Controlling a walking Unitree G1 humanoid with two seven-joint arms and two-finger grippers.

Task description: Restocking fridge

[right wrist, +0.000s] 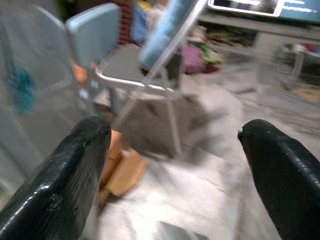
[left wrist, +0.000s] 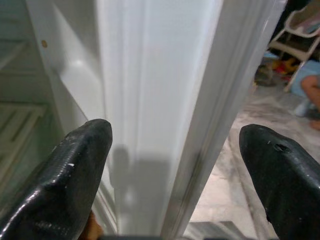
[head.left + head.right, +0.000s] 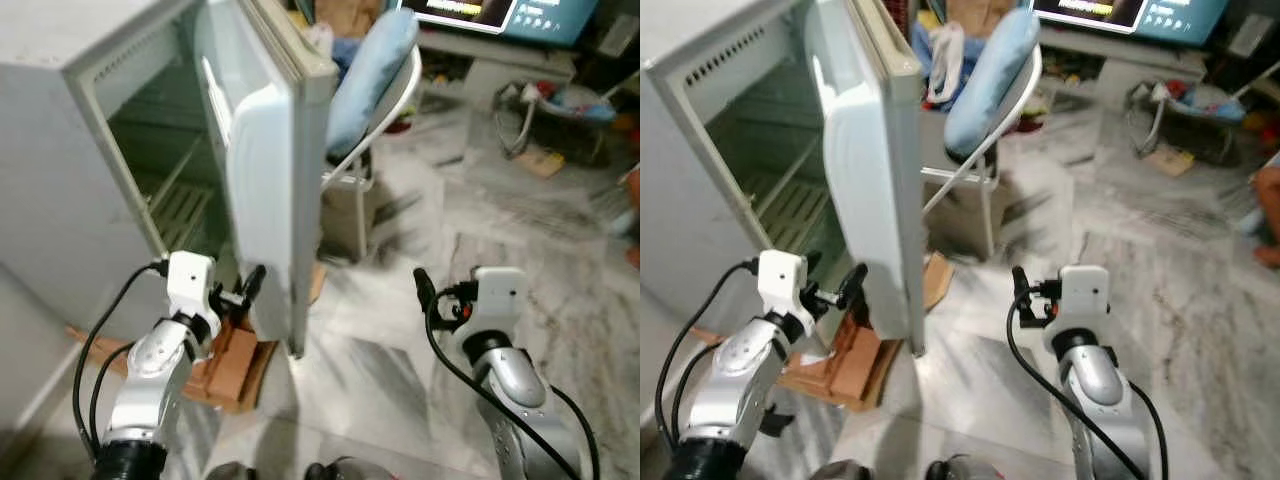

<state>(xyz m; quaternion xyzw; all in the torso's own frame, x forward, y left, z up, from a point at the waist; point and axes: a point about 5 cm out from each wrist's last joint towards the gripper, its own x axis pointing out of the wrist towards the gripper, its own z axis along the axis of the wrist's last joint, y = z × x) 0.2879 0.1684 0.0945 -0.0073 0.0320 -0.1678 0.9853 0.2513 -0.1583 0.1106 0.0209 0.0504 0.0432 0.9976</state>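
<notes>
A: Where is the fridge [image 3: 60, 180] in all this?
B: It is standing at the robot's left with its door [image 3: 265, 170] swung out edge-on toward the camera. Wire shelves [image 3: 185, 210] are showing inside, and no food can be made out on them.

A: And the left pincer [image 3: 245, 287]?
B: It is sitting low against the door's free edge. In the left wrist view its fingers [image 2: 65, 185] are spread apart, both in front of the door, not clamping it.

A: The right pincer [image 3: 424, 290]?
B: It is hovering over the marble floor [image 3: 540, 250], fingers apart and carrying nothing, pointed toward a folding chair [image 3: 985, 130] with a blue cushion.

A: What could go wrong?
B: The door is probably being opened or steadied. Since the fingers are only in front of the edge, a sideways push could make them slip off and let the door swing. Swinging wide, it could knock the chair just behind it. Cardboard [image 3: 235, 365] is lying by the fridge's foot, where the robot could trip.
</notes>
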